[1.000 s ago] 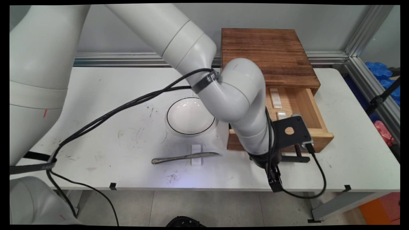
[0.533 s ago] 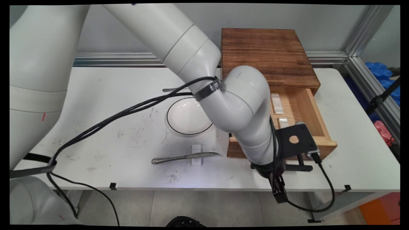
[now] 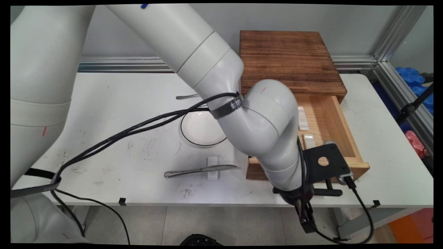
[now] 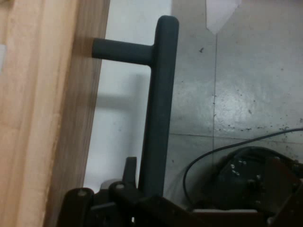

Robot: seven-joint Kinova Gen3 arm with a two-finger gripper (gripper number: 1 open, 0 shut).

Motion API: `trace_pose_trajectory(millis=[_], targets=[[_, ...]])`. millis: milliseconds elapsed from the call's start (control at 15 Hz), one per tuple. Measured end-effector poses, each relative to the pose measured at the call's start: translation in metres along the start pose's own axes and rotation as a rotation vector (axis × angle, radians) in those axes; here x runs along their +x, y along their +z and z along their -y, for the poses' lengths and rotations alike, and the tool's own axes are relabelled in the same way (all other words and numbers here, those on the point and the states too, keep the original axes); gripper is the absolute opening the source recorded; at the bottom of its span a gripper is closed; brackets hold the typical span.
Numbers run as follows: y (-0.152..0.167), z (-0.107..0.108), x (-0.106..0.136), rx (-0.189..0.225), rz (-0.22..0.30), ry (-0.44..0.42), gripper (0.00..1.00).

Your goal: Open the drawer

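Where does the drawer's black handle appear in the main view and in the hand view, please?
Main view: the black handle shows low and right of centre, a dark bar before the drawer front, partly hidden by the arm's wrist.
Hand view: the handle runs upright through the middle, its post meeting the drawer front at left.
Shared landmark: the light wooden drawer front.

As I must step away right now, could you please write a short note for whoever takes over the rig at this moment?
Claw: shut on the drawer's black handle, at the table's near edge.
Drawer: well out of the wooden box, further than a second ago; two small white pieces lie inside.
Elsewhere: white bowl mid-table, knife in front of it on a white rest, and a metal utensil's handle behind the bowl.
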Motion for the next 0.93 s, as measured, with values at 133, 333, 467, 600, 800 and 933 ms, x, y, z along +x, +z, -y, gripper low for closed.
trace_pose_trajectory(millis=[133, 333, 467, 600, 800, 933], targets=[[0.000, -0.005, 0.000, -0.006, 0.001, -0.003, 1.00], [-0.001, -0.011, 0.000, -0.013, 0.002, -0.006, 1.00], [-0.001, -0.015, -0.001, -0.017, 0.002, -0.008, 1.00], [-0.001, -0.018, -0.001, -0.020, 0.002, -0.008, 1.00], [-0.003, -0.023, -0.001, -0.024, 0.001, -0.009, 1.00], [-0.004, -0.025, -0.001, -0.025, 0.001, -0.009, 1.00]])
